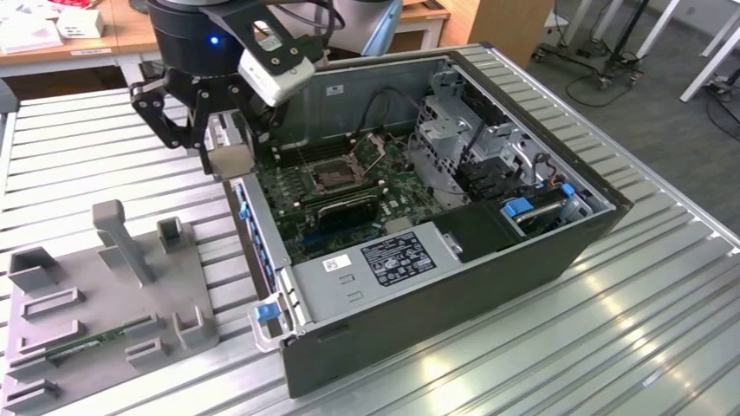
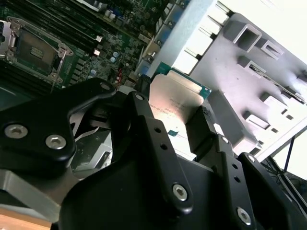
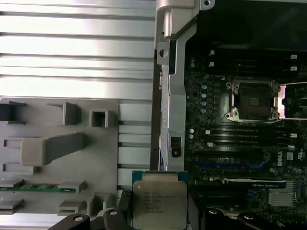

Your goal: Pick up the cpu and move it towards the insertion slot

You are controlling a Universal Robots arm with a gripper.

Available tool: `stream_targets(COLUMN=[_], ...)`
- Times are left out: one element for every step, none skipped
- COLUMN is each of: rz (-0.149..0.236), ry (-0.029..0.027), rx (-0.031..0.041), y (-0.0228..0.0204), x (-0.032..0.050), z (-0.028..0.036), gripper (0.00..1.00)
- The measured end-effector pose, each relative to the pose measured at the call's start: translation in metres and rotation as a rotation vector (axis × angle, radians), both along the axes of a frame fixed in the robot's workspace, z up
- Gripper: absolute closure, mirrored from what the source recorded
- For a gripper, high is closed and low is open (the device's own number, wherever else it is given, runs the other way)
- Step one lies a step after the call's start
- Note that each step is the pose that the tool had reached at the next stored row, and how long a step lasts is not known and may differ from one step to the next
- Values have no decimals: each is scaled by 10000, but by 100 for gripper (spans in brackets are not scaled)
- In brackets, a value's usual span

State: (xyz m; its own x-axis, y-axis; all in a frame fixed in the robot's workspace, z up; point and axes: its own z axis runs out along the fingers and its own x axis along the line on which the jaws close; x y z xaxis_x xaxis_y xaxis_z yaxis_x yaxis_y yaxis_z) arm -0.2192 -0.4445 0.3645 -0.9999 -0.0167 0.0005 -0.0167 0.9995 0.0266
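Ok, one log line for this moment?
gripper: shut on cpu | cpu: lifted, beside case wall | insertion slot: empty, cpu not there

Slatted metal table (image 1: pixel 69 147): carries everything I list here.
Open computer case (image 1: pixel 486 277): dark, lying on its side, toward the exterior view's right.
Inside it I count:
- a green motherboard (image 1: pixel 347 186)
- long black memory slots (image 3: pixel 244 136)
- a silver power supply (image 1: pixel 387 260) at the near end
- a metal drive cage (image 1: pixel 463 130) at the far right

Blue latch (image 1: pixel 267 310): on the case's near corner.
Grey fixture block (image 1: pixel 173 286): on the exterior view's left, just beside the case, with upright posts and pockets.
Green memory stick (image 1: pixel 81 345): lying in a near pocket of that block.
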Motion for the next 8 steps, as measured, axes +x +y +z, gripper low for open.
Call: stream_targets(rz=[0,0,1,1,0,0,1,0], ry=[-1,-1,0,1,0,0,0,0], rx=[0,0,0,-1,0,0,0,0], y=[0,0,0,0,0,0,0,0], x=[16,32,48,63,79,94,110,128], z=[0,0,0,0,0,0,0,0], gripper=[45,45,45,45,45,45,45,45])
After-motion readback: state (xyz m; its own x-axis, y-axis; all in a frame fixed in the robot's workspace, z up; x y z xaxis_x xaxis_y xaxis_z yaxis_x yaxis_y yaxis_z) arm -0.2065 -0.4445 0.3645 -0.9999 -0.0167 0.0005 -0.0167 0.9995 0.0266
